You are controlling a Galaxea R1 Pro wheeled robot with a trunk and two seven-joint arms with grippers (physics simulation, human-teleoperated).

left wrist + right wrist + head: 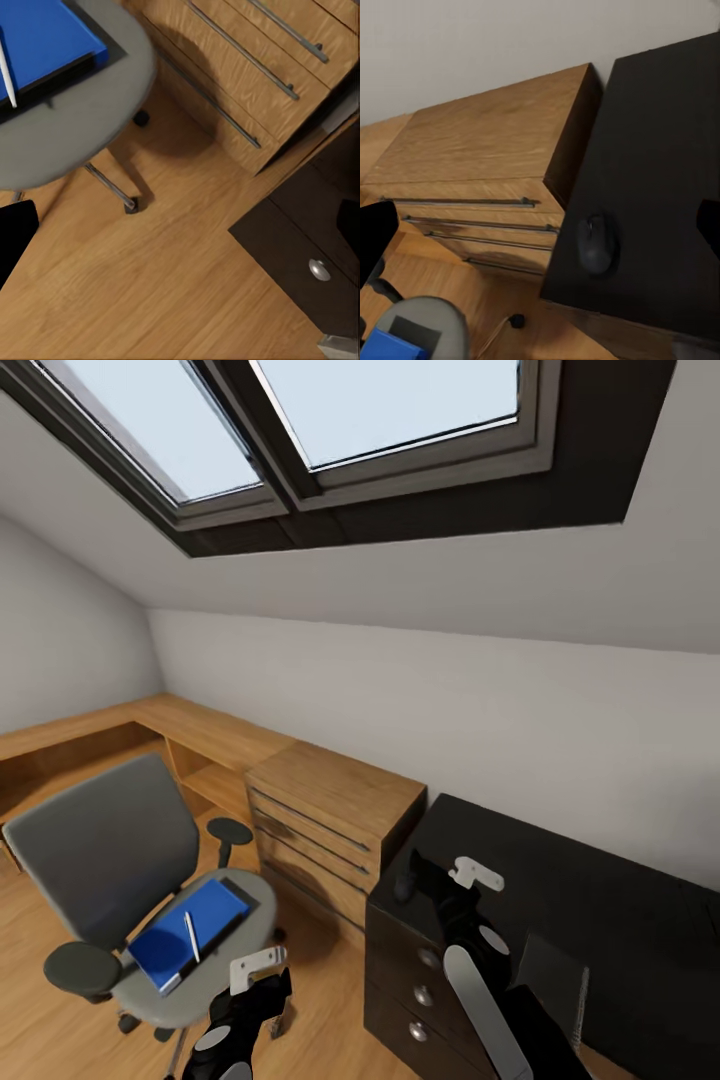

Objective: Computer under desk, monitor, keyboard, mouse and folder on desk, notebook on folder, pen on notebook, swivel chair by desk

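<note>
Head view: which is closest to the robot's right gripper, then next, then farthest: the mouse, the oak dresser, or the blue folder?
1. Mouse, on the black desk, just beside the right gripper.
2. Oak dresser, left of the desk.
3. Blue folder, on the swivel chair's seat, farthest left.

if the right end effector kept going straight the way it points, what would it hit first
Most likely the front top edge of the oak dresser, near its right corner, which lies close to the centre in the right wrist view. Depth is unclear, so it may miss the dresser itself.

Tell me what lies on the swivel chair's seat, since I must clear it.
On the swivel chair seat lies the blue folder, with the white pen on top. A dark edge shows beneath the folder, possibly the notebook; most of it is covered.
</note>
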